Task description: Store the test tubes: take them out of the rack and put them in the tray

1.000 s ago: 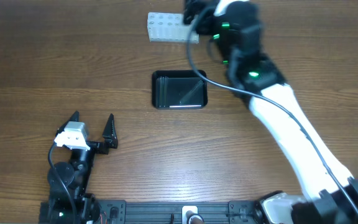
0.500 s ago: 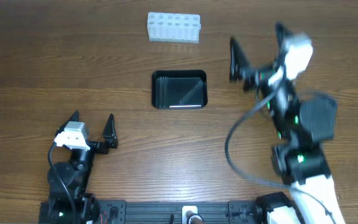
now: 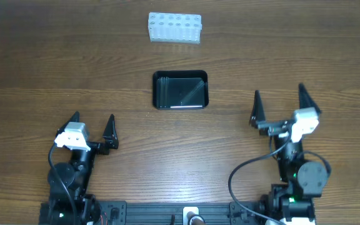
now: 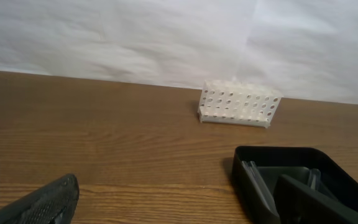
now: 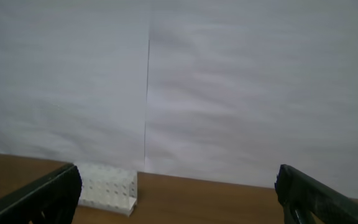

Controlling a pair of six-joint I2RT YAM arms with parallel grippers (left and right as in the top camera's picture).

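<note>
Nearest the bases, both arms are held well above the tabletop and well apart. The left claw [image 3: 93,117] is spread wide with nothing between its fingers, and the right claw [image 3: 279,94] is just as wide and just as bare. Bare tabletop [image 3: 42,62] lies between them and on either flank.

Farther out, on the midline, is the black tray [image 3: 156,90], roughly even between the two arms. In the left wrist view, pale clear shapes lie along its floor and look like test tubes [image 4: 252,179]. How many there are is hard to tell.

Beyond the tray and apart from it stands the white rack [image 3: 174,28], upright, near the white backdrop [image 4: 104,37] at the far side of the tabletop. Nothing sticks up out of its holes in any view, so it reads as emptied.

My judgement is that the storing step is at or very near its end, and the moment is one of the right arm drawing back empty, not of carrying.

If a tube is left in the rack, the next move calls for a long reach past the tray. The claw would have to come straight down over one hole and close gently on thin glass.

There is ample room beside the tray on both sides. The tight spots are the tray's raised rim, which a low pass could clip, and the backdrop close behind the rack, which leaves little room beyond it.
</note>
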